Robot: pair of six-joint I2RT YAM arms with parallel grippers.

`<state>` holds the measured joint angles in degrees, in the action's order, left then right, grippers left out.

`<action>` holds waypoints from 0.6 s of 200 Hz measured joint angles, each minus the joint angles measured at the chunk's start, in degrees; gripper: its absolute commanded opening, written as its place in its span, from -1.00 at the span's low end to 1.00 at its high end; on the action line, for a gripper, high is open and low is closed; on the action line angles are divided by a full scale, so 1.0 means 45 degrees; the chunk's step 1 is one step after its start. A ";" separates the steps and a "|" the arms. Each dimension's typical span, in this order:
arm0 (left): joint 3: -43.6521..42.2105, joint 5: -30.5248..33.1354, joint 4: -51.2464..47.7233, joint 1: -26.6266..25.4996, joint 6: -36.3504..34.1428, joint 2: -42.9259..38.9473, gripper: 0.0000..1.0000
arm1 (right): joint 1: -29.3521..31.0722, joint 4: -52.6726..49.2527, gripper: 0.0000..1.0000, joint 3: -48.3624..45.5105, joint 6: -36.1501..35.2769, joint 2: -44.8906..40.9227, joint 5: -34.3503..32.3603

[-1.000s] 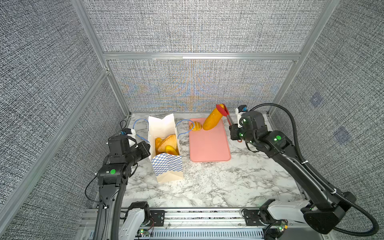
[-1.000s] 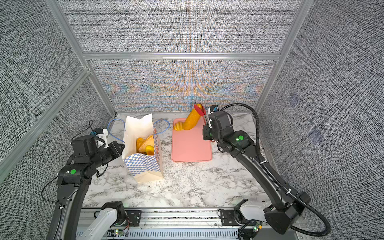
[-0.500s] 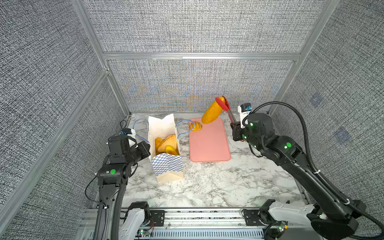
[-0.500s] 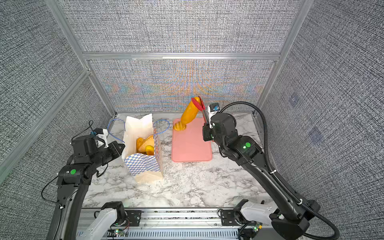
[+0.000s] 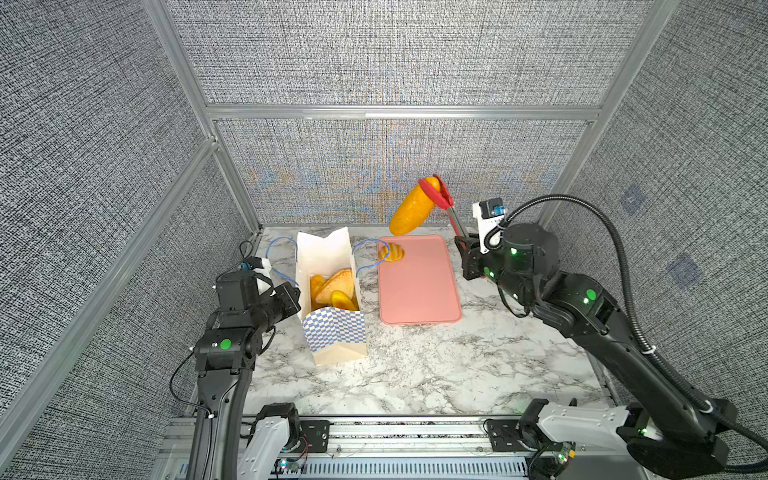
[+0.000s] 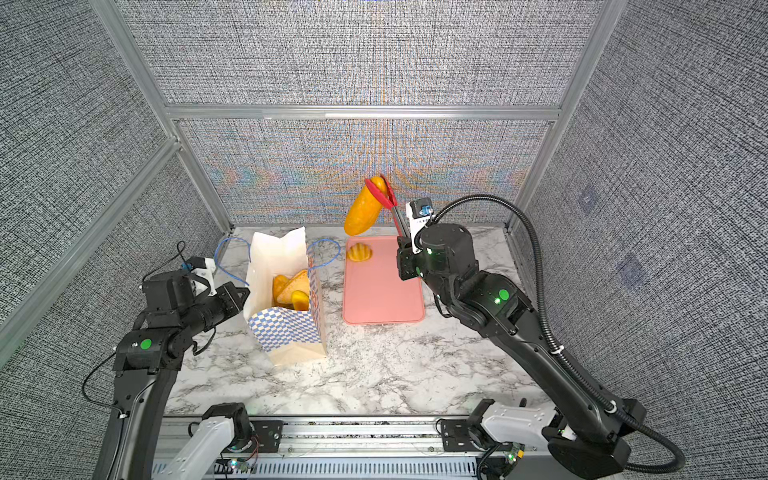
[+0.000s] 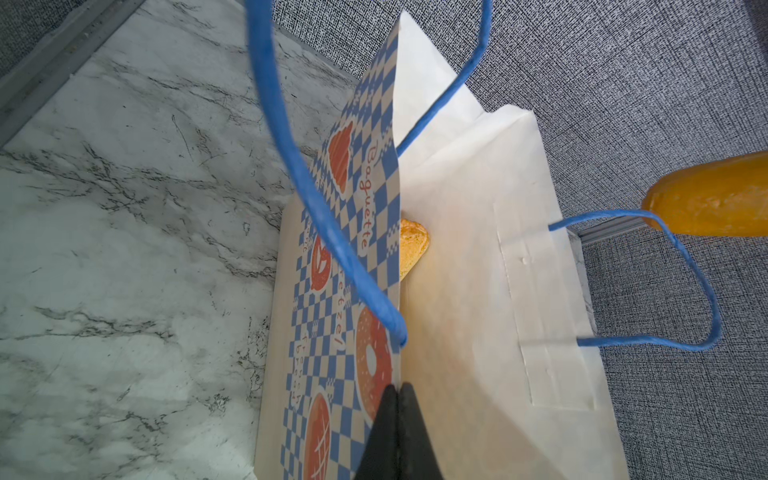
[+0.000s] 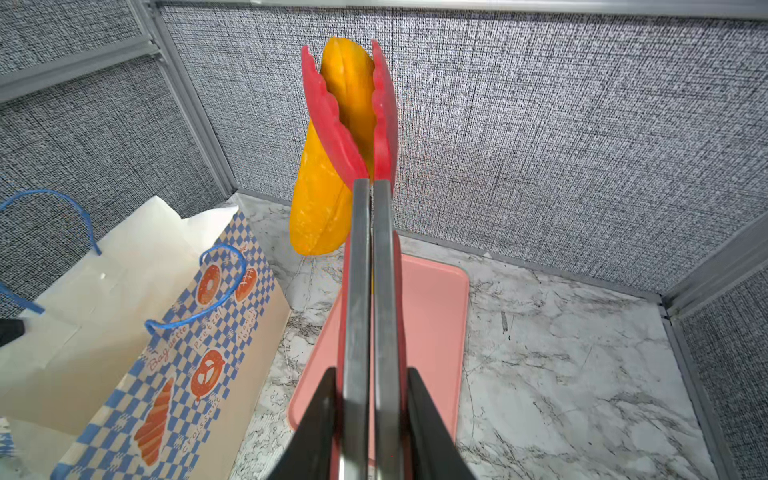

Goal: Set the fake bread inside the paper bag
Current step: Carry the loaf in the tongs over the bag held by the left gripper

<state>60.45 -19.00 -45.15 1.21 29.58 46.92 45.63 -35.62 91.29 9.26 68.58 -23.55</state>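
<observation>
Right gripper [image 8: 368, 376]: clamped tight on the steel handles of the red tongs [image 5: 442, 196], which point up and away toward the back wall.
Long loaf [image 5: 411, 210]: pinched near its upper end between the red tong heads; hangs tilted in the air, lower end above the far edge of the pink tray [image 5: 419, 291], touching nothing else.
Left gripper [image 7: 398, 390]: jaws together on the near-side rim of the paper bag [image 5: 332, 332], paper nipped between them.
Paper bag: upright and open-mouthed on the marble table [image 5: 457, 365], just left of the tray, not touching it.
Bread in bag [image 5: 334, 286]: several golden pieces lie inside; exact count unclear.
Ridged roll [image 5: 392, 252]: sits on the tray's far-left corner, close under the hanging loaf.
Rest of tray: bare pink surface.
</observation>
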 measured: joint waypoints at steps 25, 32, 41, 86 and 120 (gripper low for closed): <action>-0.0024 0.0000 0.0000 0.0000 0.0000 0.0005 -0.89 | 0.0471 0.0194 -0.48 0.0238 -0.0335 0.0044 -0.0151; -0.0024 0.0000 0.0000 0.0000 0.0000 0.0005 -0.89 | 0.0612 0.0272 -0.48 0.0287 -0.0408 0.0044 -0.0214; -0.0024 0.0000 0.0000 0.0000 0.0000 0.0005 -0.89 | 0.0816 0.0355 -0.48 0.0389 -0.0505 0.0049 -0.0277; -0.0034 0.0000 0.0000 0.0000 0.0000 -0.0005 -0.89 | 0.1719 0.0704 -0.46 0.0967 -0.1073 0.0374 -0.0306; -0.0078 0.0000 0.0010 0.0000 0.0000 -0.0010 -0.89 | 0.2278 0.0806 -0.45 0.1486 -0.1428 0.0884 -0.0063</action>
<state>60.10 -19.00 -45.10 1.21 29.58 46.87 55.88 -31.99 97.97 2.83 72.55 -23.83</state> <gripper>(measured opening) 0.057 0.277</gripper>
